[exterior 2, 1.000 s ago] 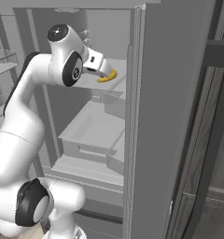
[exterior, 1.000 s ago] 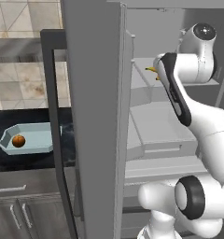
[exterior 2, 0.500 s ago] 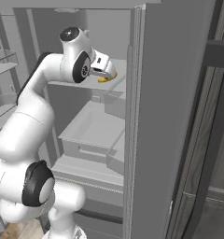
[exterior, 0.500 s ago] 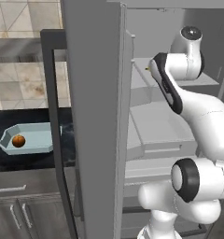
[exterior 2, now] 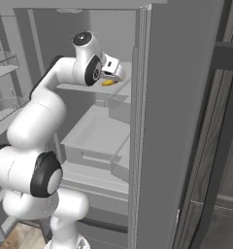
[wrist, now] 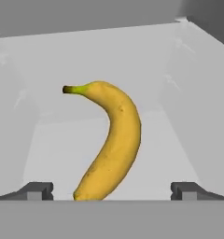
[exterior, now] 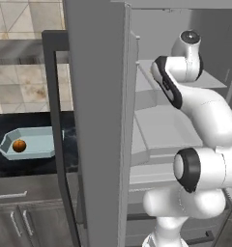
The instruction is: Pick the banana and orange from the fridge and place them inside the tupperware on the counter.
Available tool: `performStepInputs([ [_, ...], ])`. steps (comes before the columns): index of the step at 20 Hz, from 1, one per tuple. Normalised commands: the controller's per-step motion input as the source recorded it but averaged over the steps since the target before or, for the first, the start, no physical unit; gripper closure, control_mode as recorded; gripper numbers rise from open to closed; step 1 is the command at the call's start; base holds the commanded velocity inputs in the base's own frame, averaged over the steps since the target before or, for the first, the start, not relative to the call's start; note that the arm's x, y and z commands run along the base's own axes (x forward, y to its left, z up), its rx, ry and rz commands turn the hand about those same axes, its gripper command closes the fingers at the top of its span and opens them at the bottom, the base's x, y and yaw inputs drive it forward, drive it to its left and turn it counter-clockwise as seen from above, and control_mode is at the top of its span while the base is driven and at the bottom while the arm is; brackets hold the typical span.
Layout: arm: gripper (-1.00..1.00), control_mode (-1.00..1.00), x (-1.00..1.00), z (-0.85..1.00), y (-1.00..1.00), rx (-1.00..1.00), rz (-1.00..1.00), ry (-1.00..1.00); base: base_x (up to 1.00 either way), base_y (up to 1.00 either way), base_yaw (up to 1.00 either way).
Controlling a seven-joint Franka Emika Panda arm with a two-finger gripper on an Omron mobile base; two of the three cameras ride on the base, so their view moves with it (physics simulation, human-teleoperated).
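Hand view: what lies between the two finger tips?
The banana on the pale fridge shelf: its lower end sits between the open gripper's fingertips, touching neither.

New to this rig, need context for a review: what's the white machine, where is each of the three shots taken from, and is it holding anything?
It is a white robot arm on a driving base, all rendered. Two pictures come from cameras on the base, behind the arm to its left and right; the third looks along the gripper. The arm reaches into the open fridge, where the banana lies on a pale shelf. The fingertips stand wide on either side of its near end, so the gripper is open and holds nothing yet. In the left base view, the orange already sits in the tupperware on the black counter.
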Motion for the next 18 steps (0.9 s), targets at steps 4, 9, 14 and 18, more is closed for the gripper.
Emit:
performStepInputs([
  [4,-1.0,-1.0,0.44,-0.18,-0.13,0.0,0.0,0.0,0.0,0.0,0.0],
  [9,-1.0,-1.0,0.46,-0.07,-0.11,0.0,0.0,0.0,0.0,0.0,0.0],
  [14,-1.0,-1.0,0.3,-0.08,-0.08,0.0,0.0,0.0,0.0,0.0,0.0],
  [18,1.0,-1.0,0.12,-0.21,-0.04,0.0,0.0,0.0,0.0,0.0,0.0],
])
